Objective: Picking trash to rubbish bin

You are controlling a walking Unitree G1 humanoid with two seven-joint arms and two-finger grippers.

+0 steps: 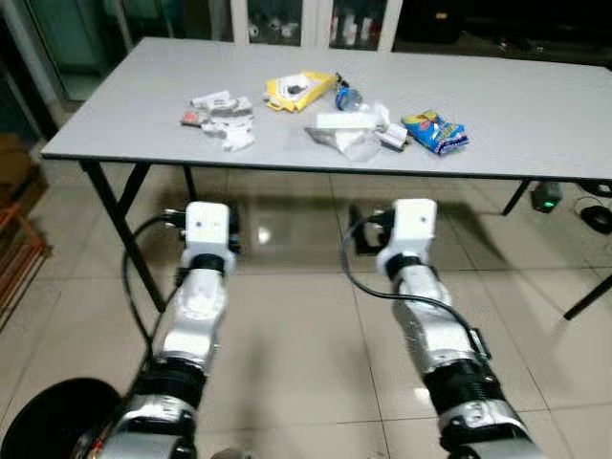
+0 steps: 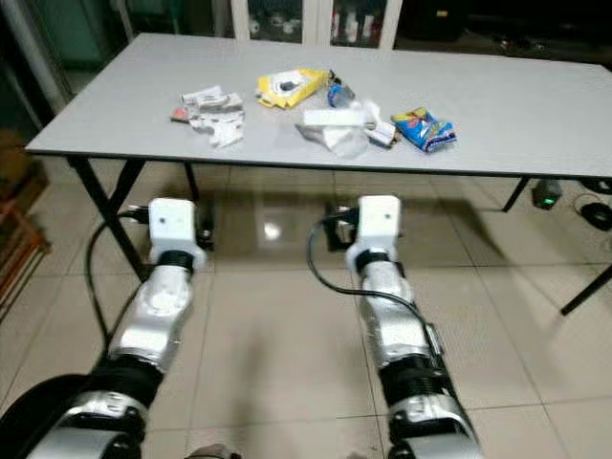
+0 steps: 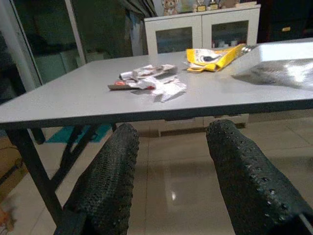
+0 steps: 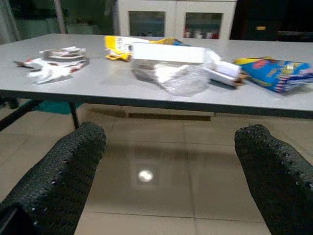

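Several pieces of trash lie loose on the grey table (image 1: 143, 115), none collected yet. Leftmost on the table, crumpled white wrappers (image 1: 222, 115). Toward the table's middle, a yellow packet (image 1: 298, 90), then a white box on clear plastic (image 1: 346, 130). Nearest the table's right end, a blue snack bag (image 1: 435, 132).

Both arms reach forward short of the table's near edge, probably lining up an approach. Left gripper (image 3: 171, 166): fingers spread moderately, holding and touching nothing. Right gripper (image 4: 171, 171): fingers spread wide, also empty, pointing at the plastic and box.
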